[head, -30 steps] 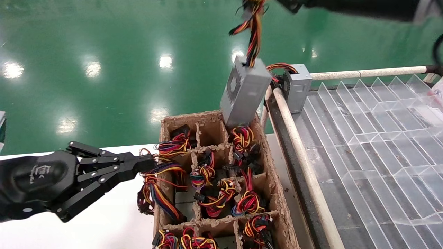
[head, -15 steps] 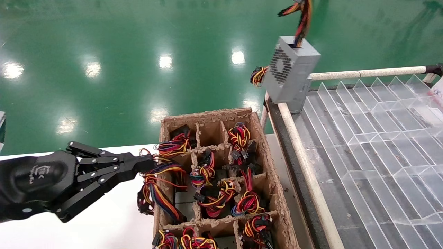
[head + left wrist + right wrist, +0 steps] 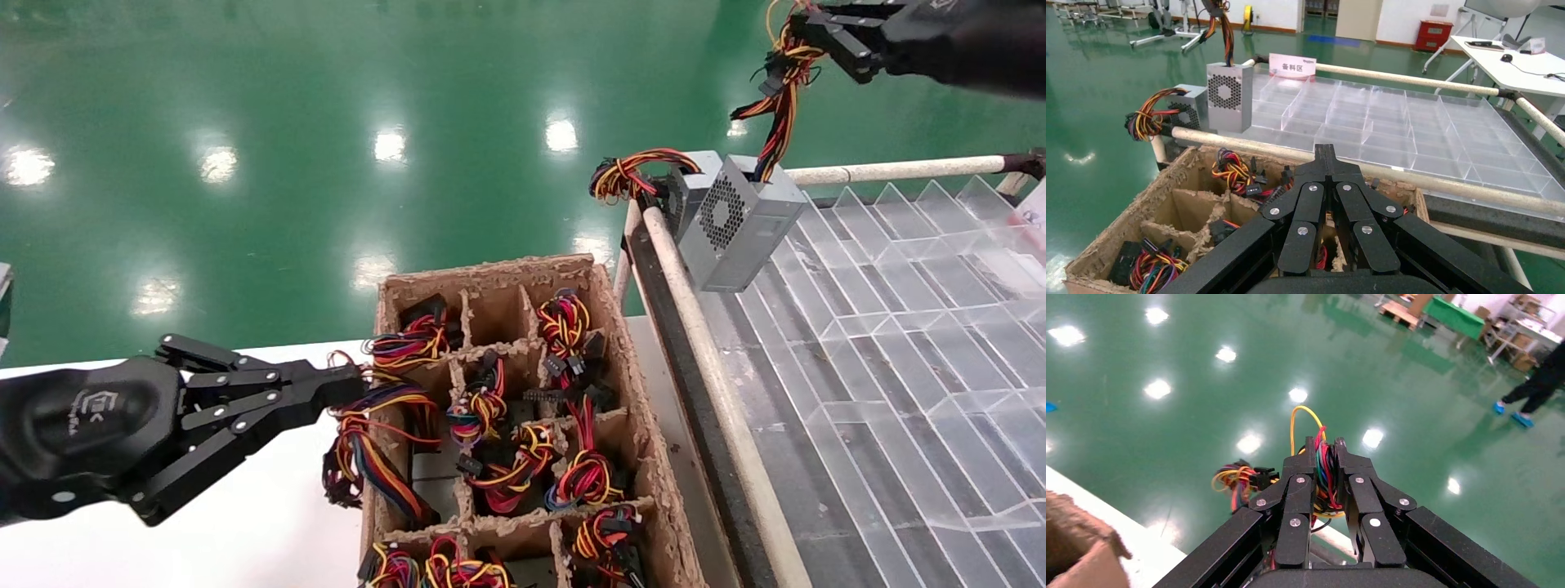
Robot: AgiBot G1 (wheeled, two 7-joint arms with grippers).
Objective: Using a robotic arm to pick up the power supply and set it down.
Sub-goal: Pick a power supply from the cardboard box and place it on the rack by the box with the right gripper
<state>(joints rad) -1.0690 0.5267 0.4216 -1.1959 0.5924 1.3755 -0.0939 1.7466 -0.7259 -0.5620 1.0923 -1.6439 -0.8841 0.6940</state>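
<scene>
the right black linked-finger hand (image 3: 817,33) was clamped on the red, yellow and black wire bundle (image 3: 776,98) of the small grey metal power supply box (image 3: 739,224), which hung tilted over the far left corner of the clear plastic divider tray (image 3: 899,327), just beside a second grey unit (image 3: 686,184). the left black hand (image 3: 347,388) sat with fingers pressed together against the brown cardboard crate (image 3: 645,457) of wire bundles on the white counter (image 3: 270,531).

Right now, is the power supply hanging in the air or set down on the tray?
Hanging: the power supply dangles tilted from its wires, clamped by the right gripper, over the clear tray.
</scene>
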